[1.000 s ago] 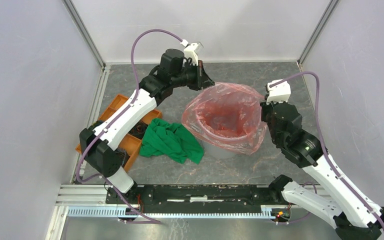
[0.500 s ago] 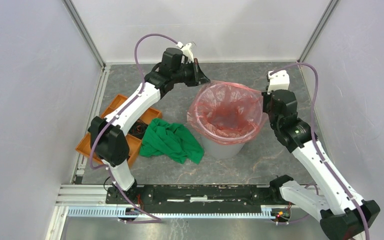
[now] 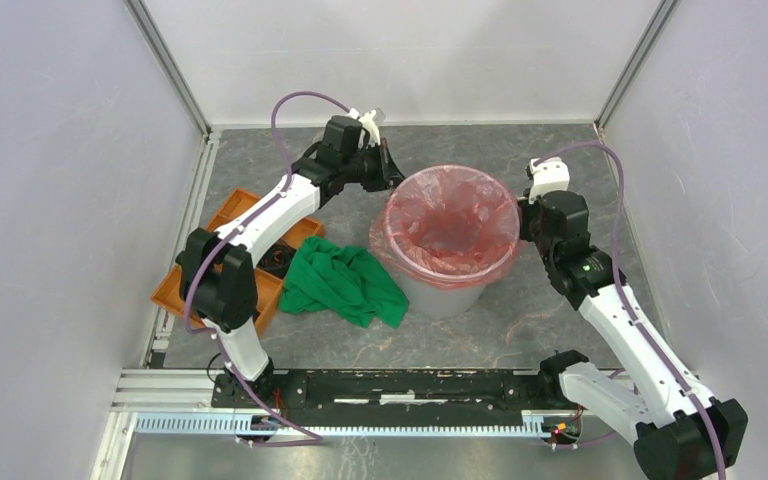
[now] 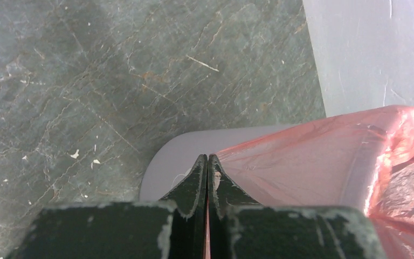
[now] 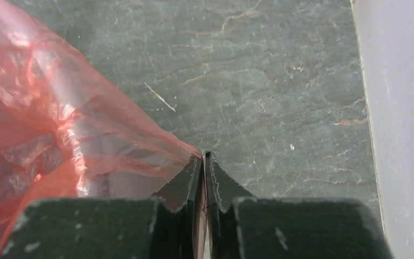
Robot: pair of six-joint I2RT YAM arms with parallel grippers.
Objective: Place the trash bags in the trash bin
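Here, the trash bag (image 3: 450, 218) lines the trash bin (image 3: 447, 296), its red-pink film folded outward over the rim; the bin stands near the centre of the table (image 3: 520, 335). The left gripper (image 4: 206, 162), at the rim's 10 o'clock, has its jaws pressed together on a fold of the film. The right gripper (image 5: 204, 159), at 3 o'clock, is likewise clamped on the bag's edge. A green cloth (image 3: 345, 283) lies at the bin's 8 o'clock, beside an orange tray (image 3: 222, 225).
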